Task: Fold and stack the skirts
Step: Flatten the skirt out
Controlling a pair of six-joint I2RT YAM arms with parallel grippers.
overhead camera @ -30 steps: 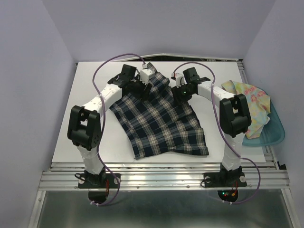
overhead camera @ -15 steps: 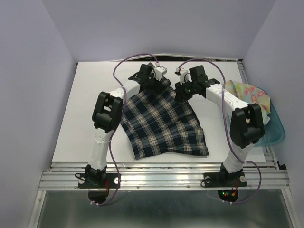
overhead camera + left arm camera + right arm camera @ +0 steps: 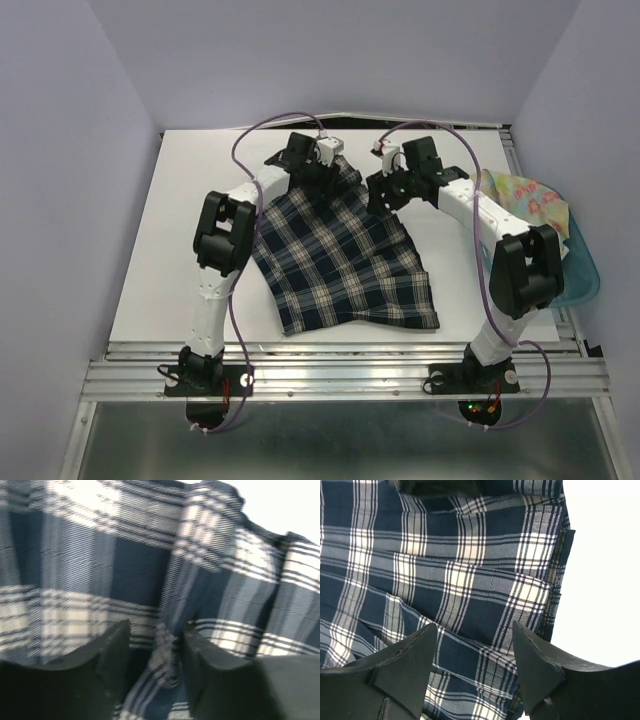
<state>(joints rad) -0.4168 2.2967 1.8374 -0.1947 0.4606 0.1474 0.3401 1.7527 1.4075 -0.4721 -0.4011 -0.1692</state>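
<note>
Left wrist view: I get the plaid skirt (image 3: 150, 580) only as a blur, its cloth running past the frame's edges. From above, right of the plaid skirt, my right arm (image 3: 520, 260) hides parts of the floral skirt (image 3: 530, 205) and teal bin (image 3: 585, 275). On the right wrist view, a dark shape (image 3: 437, 486) over the plaid skirt is cut off and unidentifiable.

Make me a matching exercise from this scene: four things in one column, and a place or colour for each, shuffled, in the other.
Column one:
1. plaid skirt
2. floral skirt
3. plastic bin
4. right gripper

Column two:
A. translucent teal
B. piled in the bin at the table's right edge
C. over the plaid skirt's far right edge, jaws apart
D. spread on the white table between the two arms

Pairs: 1-D, 2-B, 3-A, 4-C
</note>
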